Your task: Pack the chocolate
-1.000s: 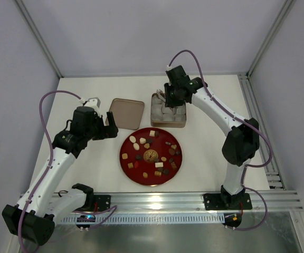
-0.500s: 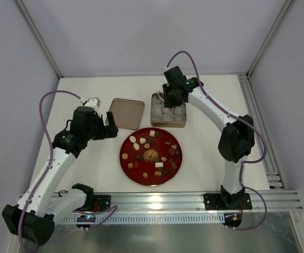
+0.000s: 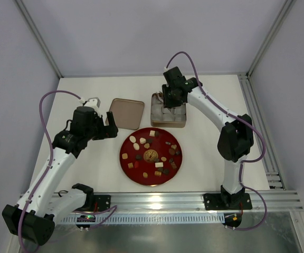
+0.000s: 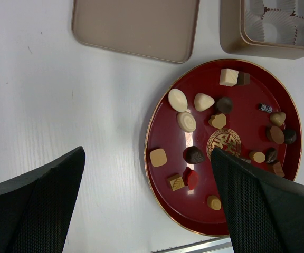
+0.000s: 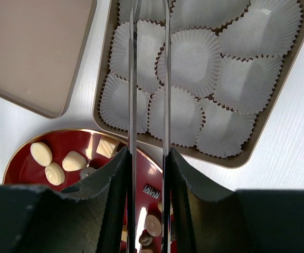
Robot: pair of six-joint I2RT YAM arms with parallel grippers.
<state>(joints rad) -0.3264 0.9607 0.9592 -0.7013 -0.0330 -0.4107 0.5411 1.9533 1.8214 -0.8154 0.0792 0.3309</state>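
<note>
Right wrist: right hand (image 5: 149, 10) over the tin (image 5: 100, 79), grip impossible to tell; left hand (image 4: 148, 154) wide open.

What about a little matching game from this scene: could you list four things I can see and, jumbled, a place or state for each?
Things:
1. plate
2. lid
3. tin
4. left gripper

Places or states:
a. holds white paper cups
b. jaws wide open
c. carries the chocolates
d. lies bare, left of the tin

Pairs: 1-c, 2-d, 3-a, 4-b
</note>
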